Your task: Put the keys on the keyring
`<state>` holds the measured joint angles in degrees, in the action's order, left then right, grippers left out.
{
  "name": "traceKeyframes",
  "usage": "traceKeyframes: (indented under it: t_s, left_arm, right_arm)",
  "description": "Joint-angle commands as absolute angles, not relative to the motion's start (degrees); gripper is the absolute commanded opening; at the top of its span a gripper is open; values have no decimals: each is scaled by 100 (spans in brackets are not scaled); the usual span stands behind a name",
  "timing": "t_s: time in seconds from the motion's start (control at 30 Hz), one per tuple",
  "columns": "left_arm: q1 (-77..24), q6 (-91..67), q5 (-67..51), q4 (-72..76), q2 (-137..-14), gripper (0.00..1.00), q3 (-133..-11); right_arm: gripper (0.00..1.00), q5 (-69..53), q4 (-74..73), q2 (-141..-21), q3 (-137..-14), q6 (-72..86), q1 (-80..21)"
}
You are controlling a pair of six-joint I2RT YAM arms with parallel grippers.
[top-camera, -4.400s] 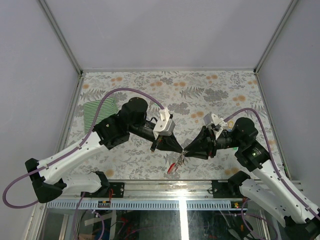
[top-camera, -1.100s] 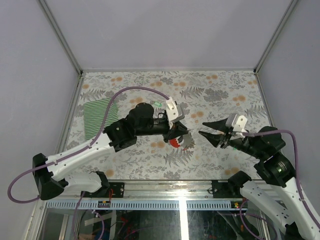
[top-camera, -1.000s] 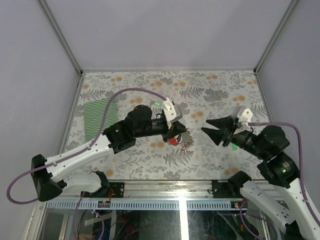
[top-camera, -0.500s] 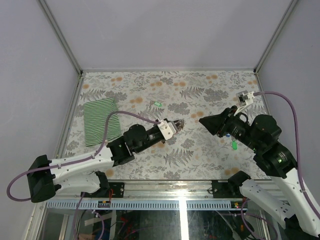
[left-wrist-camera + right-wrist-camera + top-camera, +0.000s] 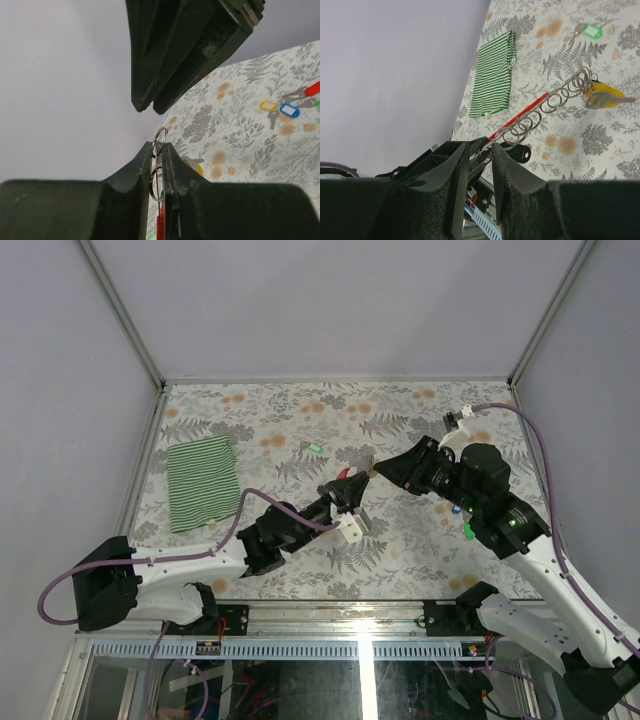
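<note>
Left fingers (image 5: 157, 150) clamped on keyring (image 5: 160, 137), right fingers (image 5: 476, 150) narrowly apart; striped cloth (image 5: 201, 483) aside.

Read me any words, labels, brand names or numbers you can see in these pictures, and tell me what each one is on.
None can be read.
Key tags: blank or too small to tell.
Cloth: stripes only.
Arms and jaws: no legible marking.
</note>
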<state>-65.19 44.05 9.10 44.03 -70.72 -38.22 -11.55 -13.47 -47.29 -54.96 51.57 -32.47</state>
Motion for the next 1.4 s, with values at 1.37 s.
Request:
traceKeyframes:
  t_s: [1.37]
  left_arm:
    - [-6820,5720,1344,5461,-7435,0,-4119]
  right_arm:
    - [10,-1598,-781,-4852,-5226,5750,-3229]
